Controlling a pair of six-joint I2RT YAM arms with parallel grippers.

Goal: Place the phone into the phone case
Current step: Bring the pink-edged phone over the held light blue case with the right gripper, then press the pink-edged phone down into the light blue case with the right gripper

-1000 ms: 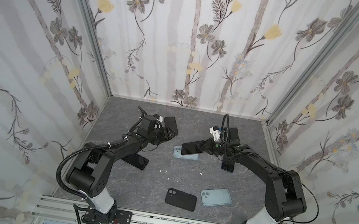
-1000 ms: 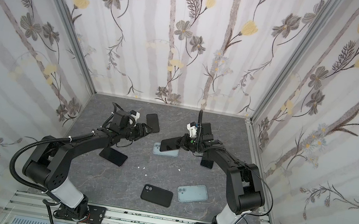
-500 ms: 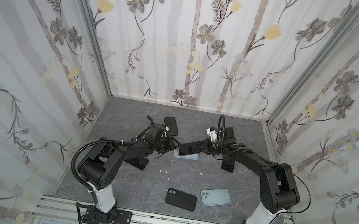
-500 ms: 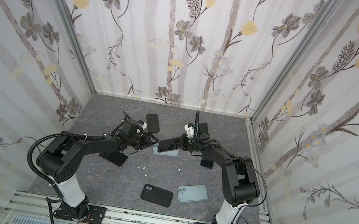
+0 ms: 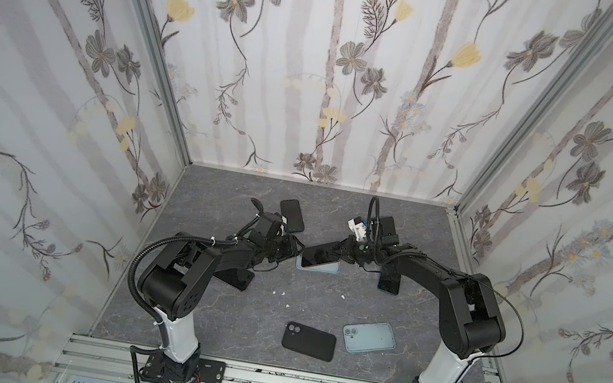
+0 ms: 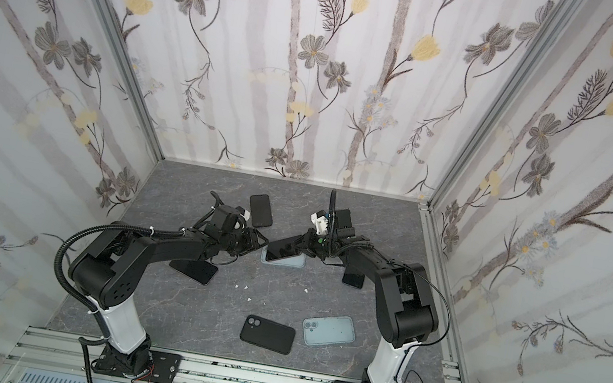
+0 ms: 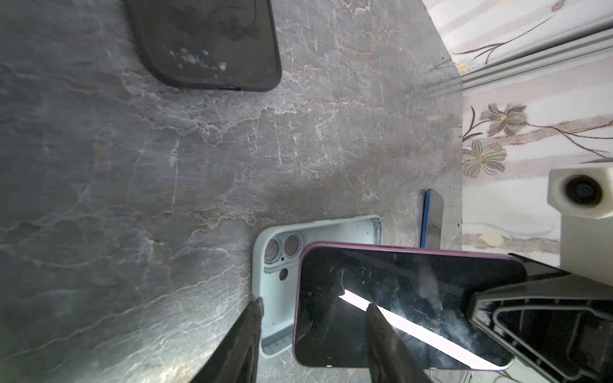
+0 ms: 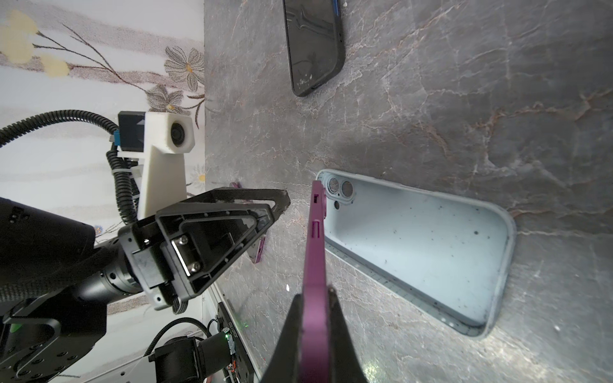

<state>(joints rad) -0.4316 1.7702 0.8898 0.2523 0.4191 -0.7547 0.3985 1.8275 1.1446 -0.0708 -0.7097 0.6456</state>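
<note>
The right claw [image 8: 315, 295] is pinched tight on one short end of the phone [image 8: 315, 238], a thin slab with a purple edge and a glossy black glass face. The phone is held tilted, its far end low over the case; whether the two touch cannot be told. The phone looks rigid, dense for its thickness, slick at glass and rim, and breakable. A grip across front and back near an end, as here, seems sound, and squeezing mid-screen would be riskier.

Just below and ahead of that claw lies the case [image 8: 414, 248], open side up. It is pale blue, matte and probably rubbery, with rounded corners, a raised lip and camera cutouts at its far end. Its lip should flex, and it may slide unless pinned.

Opposite, the left claw [image 7: 313, 303] stands partly open, holding nothing, with one finger [image 7: 255, 318] by the case's rim and the other over the screen. Farther out on the grey stone-patterned table [image 8: 464, 99] lies a black phone [image 8: 315, 43].
</note>
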